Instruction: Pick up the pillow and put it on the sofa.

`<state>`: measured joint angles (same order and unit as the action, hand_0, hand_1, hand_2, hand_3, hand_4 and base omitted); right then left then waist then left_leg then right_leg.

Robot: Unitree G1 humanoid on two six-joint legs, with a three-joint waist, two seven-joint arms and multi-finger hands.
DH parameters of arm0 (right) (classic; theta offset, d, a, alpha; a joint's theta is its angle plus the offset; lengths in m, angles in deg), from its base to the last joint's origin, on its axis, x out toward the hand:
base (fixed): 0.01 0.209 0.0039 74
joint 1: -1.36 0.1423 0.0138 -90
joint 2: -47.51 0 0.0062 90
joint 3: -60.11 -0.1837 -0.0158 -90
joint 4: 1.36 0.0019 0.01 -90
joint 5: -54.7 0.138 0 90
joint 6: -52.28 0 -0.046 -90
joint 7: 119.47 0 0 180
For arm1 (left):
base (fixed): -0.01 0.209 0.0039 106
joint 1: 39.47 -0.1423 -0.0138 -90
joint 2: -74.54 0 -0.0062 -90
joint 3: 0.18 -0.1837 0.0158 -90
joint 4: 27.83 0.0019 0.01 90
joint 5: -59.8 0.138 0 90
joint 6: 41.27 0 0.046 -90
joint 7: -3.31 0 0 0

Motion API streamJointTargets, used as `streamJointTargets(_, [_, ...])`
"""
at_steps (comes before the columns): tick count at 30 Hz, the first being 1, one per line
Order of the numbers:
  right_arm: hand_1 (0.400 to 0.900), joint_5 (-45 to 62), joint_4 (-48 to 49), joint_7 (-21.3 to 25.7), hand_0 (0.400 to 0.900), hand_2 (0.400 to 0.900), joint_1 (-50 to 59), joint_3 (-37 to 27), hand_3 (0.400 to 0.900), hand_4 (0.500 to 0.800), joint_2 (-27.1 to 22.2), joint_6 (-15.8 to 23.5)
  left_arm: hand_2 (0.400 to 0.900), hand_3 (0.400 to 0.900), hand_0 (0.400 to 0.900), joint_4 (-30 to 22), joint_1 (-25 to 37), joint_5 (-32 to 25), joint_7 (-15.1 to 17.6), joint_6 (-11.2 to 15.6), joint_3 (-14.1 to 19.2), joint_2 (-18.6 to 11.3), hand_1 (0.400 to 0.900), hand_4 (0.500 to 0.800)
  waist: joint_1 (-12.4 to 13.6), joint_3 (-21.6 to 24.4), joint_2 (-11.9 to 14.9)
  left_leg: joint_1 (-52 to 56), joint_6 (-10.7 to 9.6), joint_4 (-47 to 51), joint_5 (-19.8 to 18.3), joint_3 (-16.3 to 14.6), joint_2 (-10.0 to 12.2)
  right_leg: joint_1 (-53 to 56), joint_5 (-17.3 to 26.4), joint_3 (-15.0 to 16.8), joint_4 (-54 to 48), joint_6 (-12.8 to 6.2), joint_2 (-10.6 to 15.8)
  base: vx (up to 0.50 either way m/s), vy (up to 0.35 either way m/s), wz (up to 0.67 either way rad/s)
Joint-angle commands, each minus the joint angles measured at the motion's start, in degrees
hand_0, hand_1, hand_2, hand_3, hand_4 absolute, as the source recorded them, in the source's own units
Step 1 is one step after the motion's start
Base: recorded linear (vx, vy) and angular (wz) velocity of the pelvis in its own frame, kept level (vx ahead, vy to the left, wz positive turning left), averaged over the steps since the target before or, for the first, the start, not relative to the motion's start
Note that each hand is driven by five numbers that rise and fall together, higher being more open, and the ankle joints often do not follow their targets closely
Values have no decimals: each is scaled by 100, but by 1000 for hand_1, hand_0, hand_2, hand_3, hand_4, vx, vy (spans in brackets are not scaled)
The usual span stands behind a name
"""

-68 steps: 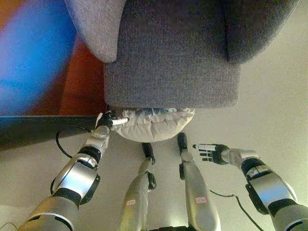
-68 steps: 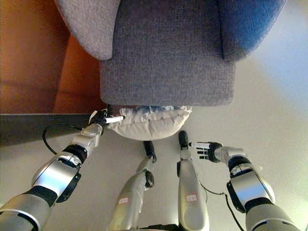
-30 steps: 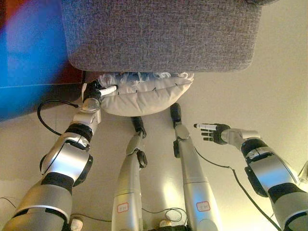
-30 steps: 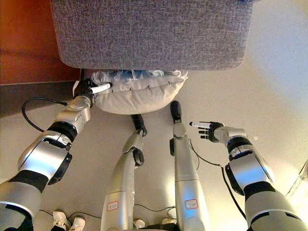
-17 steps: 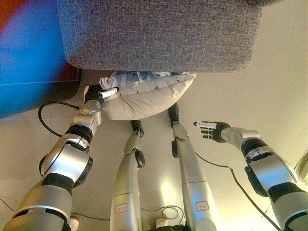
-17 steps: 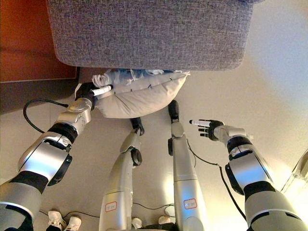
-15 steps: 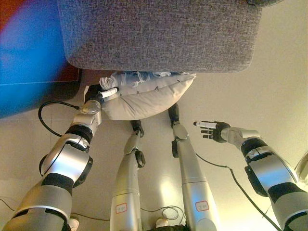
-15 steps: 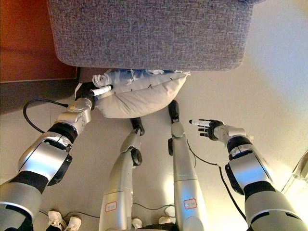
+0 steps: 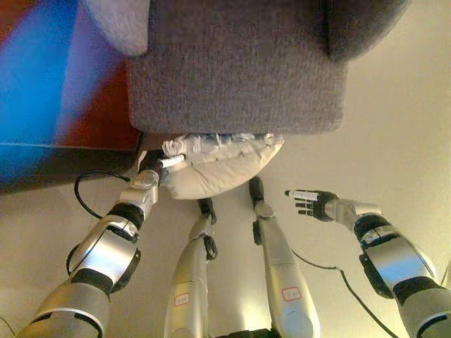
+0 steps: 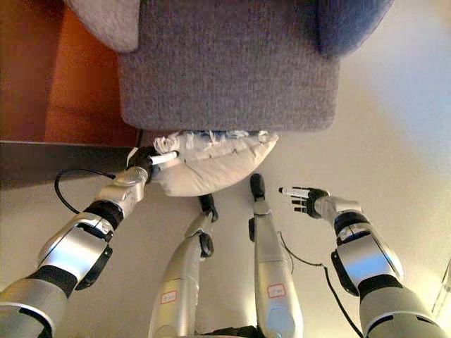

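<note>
Pale beige floor (image 9: 394,134) is seen from above, with a reddish-brown wooden strip (image 10: 84,105) at the upper left and a dark band (image 10: 56,160) below it. At the top of the view stands a grey fabric sofa (image 9: 236,77), its front edge facing the robot; a lighter grey armrest (image 9: 120,24) shows at its upper left corner.

An off-white pillow (image 9: 215,169) is located low down, directly below the sofa's front edge, with its upper side tucked against or under that edge. It is not on the seat. Whether it is clear of the floor cannot be told.

The left hand (image 9: 156,163) is at the pillow's left end, its fingers closed on the fabric there, one white-tipped finger laid across the top corner.

The right hand (image 9: 310,202) is held over the floor to the right of the pillow, well apart from it, fingers straight and spread, pointing left, holding nothing
</note>
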<state>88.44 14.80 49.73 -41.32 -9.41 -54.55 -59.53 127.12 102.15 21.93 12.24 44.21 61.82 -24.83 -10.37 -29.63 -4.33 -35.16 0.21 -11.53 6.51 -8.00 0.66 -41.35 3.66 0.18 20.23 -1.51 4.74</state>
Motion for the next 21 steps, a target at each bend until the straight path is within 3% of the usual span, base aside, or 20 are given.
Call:
streamJointTargets(1, [900, -209, -48, -222, 900, 900, -394, -39, 900, 800, -227, -12, 400, 400, 400, -359, 152, 157, -102, 383, 325, -313, 400, 500, 219, 31, 99, 484, -484, -670, -819, -49, -184, 884, -550, -258, -265, -112, -65, 99, 4, -2])
streamJointTargets(14, [900, -501, 75, -402, 900, 900, -1390, -379, 900, 800, -33, -21, 400, 400, 400, -1013, -796, 655, -442, 261, 305, -447, 400, 500, 370, 1039, -49, 2268, -432, 690, -675, 32, -343, 2661, -532, -490, -1256, -290, 145, 114, 4, 0])
streamJointTargets(21, [900, -684, 146, -502, 900, 900, -2214, -657, 900, 800, 24, 53, 400, 400, 400, -1528, -1113, 915, -604, 149, 340, -712, 400, 500, 352, 1654, -157, 3101, -378, 1195, -701, 39, -371, 3482, -433, -598, -1762, -372, 118, 169, -14, 4])
